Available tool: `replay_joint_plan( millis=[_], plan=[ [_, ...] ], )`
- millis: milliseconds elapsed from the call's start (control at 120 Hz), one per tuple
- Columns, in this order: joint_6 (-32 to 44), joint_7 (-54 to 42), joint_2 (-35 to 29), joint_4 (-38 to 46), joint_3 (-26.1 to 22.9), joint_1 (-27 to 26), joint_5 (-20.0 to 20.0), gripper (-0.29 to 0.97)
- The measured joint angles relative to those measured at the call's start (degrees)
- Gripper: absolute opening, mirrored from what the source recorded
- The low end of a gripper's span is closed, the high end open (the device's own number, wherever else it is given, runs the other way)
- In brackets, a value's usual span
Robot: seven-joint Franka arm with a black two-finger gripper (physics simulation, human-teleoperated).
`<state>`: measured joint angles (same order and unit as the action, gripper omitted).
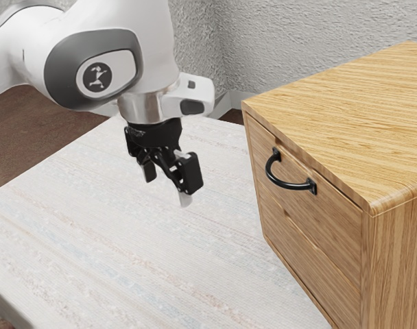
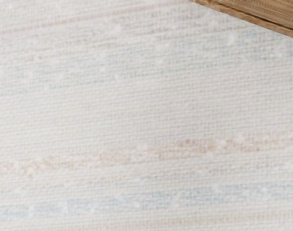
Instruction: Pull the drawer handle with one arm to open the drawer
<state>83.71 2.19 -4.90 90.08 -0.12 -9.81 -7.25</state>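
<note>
**A:** Your jaws hang spread and empty over the pale counter (image 1: 92, 240), tips pointing down, nothing between them.

**B:** Your target, the black drawer handle (image 1: 285, 185), stands toward the exterior view's right of them. It is well apart, at about their height, on the top drawer (image 1: 325, 205) of the oak-coloured cabinet (image 1: 346, 116).

**A:** Mind its long axis: the bar runs level along the drawer front. You will likely have to turn the jaws to face that front and close them over the bar from above and below.

**B:** The drawer looks shut, its front flush with the cabinet. The pull, by my reading, must come back toward the exterior view's left, out over the counter.

**A:** In your wrist view the woven, whitewashed counter (image 2: 137, 120) lies under the hand, with a corner of the cabinet (image 2: 262, 9) just showing.

**B:** Around the scene are a rough grey plaster wall (image 1: 298, 41) behind the cabinet and a dark brown floor (image 1: 30, 130) past the counter's far edge.
</note>
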Motion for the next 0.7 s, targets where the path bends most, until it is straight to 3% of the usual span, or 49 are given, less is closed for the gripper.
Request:
replay_joint_plan(
  millis=[150, 250, 525, 700],
  plan=[
    [3.5, 2.8, -1.0, 1.1, 0.1, -2.4, -0.8, 0.68],
    [4.9, 9.9, -3.1, 2.7, 0.4, -5.8, -0.4, 0.68],
    [10.3, 36.3, -5.7, 6.5, 0.7, -7.1, 8.4, 0.68],
    [14.3, 49.9, -8.8, 9.2, 0.7, -7.8, 11.2, 0.68]
  ],
)
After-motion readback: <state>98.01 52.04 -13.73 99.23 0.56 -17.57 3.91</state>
